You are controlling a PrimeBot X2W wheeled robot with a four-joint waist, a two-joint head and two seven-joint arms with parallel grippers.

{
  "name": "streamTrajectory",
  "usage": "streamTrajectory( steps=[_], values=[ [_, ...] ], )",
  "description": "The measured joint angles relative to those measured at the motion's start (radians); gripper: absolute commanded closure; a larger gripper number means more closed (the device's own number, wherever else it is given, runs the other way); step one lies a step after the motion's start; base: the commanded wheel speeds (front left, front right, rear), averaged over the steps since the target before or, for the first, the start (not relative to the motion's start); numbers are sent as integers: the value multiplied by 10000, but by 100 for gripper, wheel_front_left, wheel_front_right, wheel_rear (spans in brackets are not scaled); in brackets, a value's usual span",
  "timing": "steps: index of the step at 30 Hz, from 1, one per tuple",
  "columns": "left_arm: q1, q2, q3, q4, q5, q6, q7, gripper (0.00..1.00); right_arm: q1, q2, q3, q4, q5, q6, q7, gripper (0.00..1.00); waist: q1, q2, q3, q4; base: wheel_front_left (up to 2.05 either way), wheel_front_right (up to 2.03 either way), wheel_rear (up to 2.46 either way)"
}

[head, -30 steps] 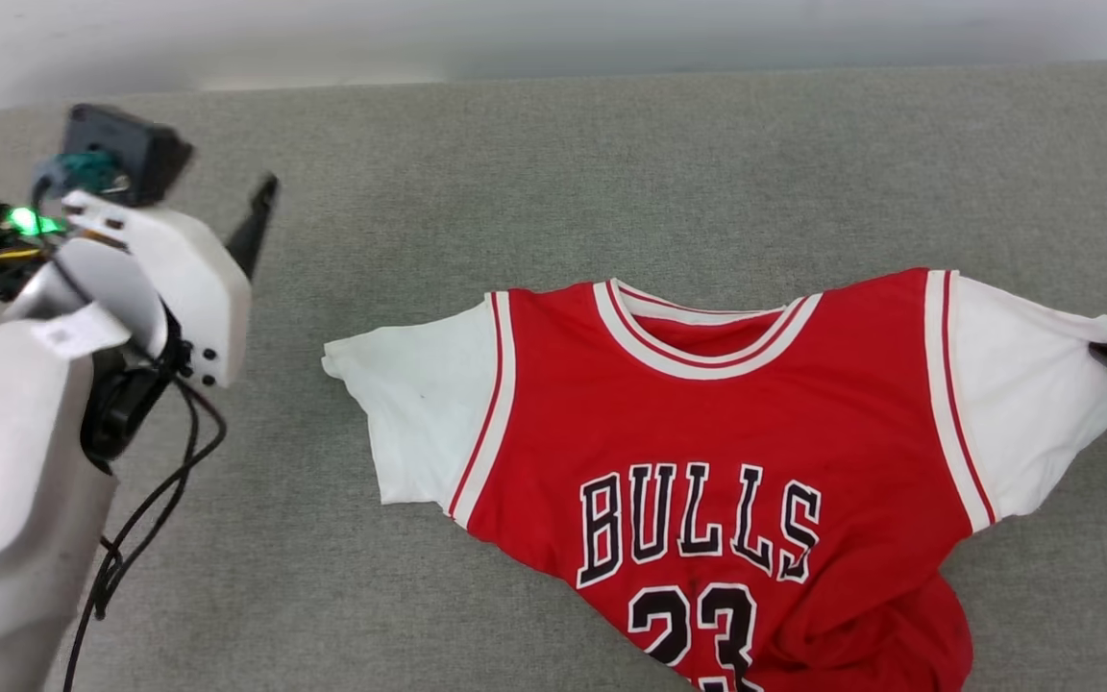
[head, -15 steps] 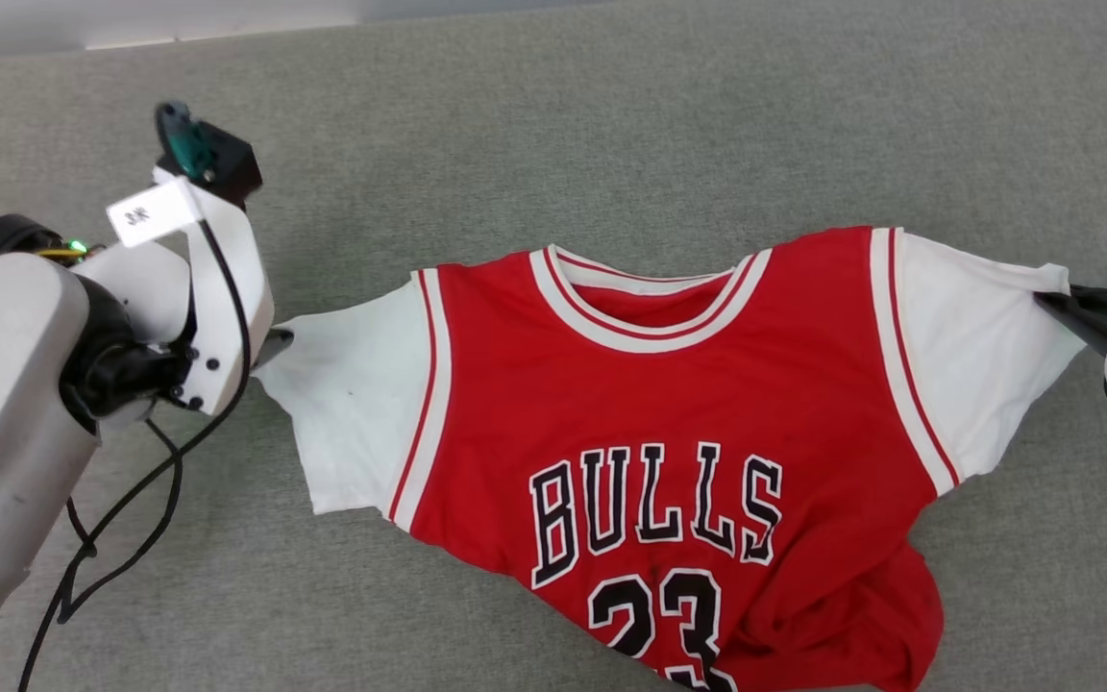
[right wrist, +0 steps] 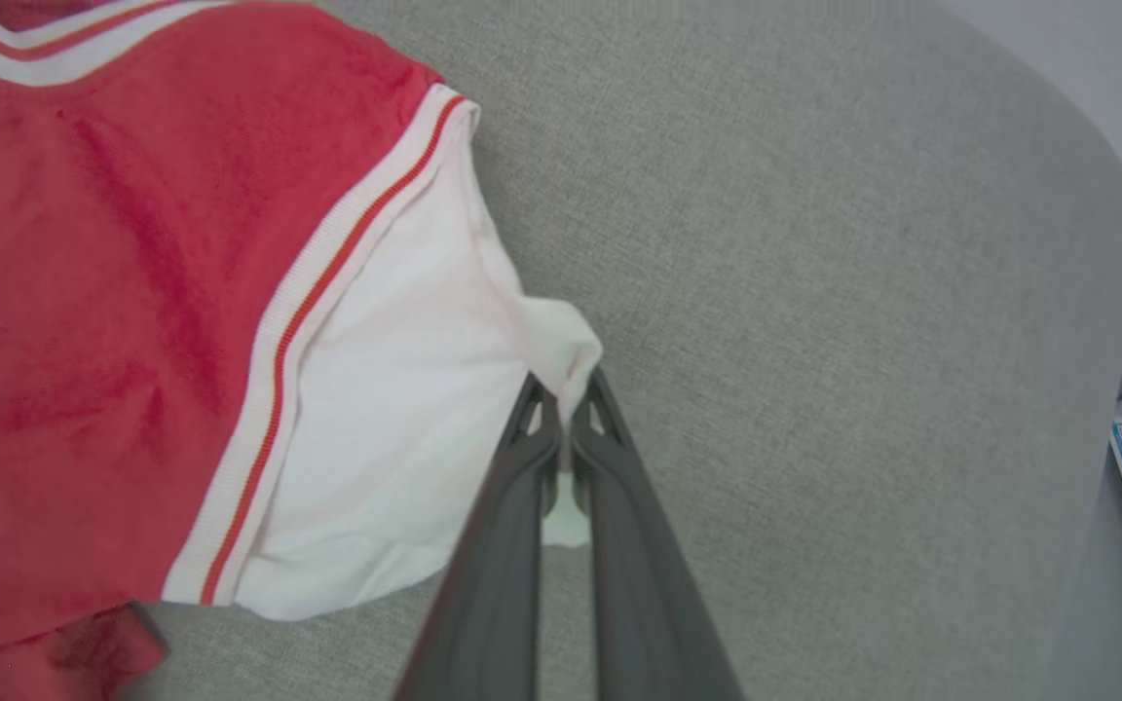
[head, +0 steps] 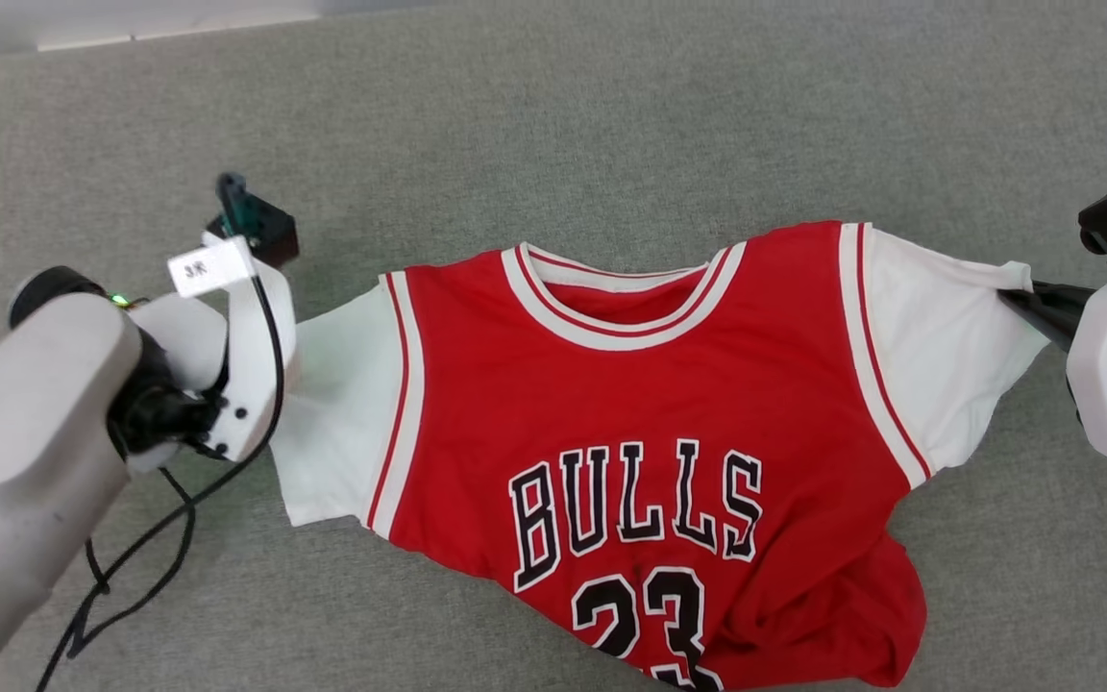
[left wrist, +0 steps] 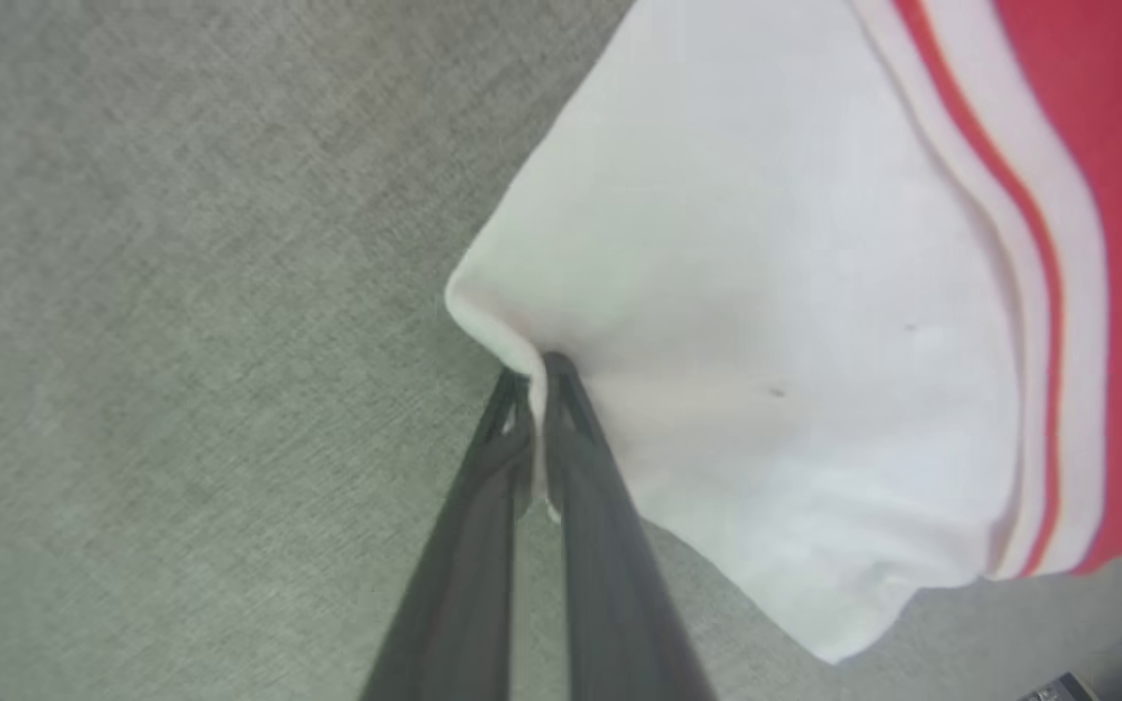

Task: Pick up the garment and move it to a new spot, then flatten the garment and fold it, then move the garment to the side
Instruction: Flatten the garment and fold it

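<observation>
A red jersey (head: 630, 384) with white sleeves and a black "BULLS 23" print lies face up on a grey fabric surface (head: 563, 115). Its chest is spread out and its near right corner is bunched. The left gripper (left wrist: 534, 375) is clamped on the left sleeve's edge. The right gripper (right wrist: 566, 389) is clamped on the right sleeve's far corner.
</observation>
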Motion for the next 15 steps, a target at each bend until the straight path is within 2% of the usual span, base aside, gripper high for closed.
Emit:
streamTrajectory(
  steps=[4,5,15],
  values=[
    [-56,-46,-479,-79,-48,0,-750,100,-69,-40,-40,36,23,0,-343,100,1,0,-326,136,0,0,0],
    [-198,-12,-640,-209,-73,0,-1229,100,-216,-140,-205,52,6,0,-568,100,1,0,-548,226,0,0,0],
    [-1786,173,-744,-1089,-142,-2,-3101,100,-794,-575,-863,29,-165,0,-913,100,0,0,-1526,727,0,0,0]
  ],
)
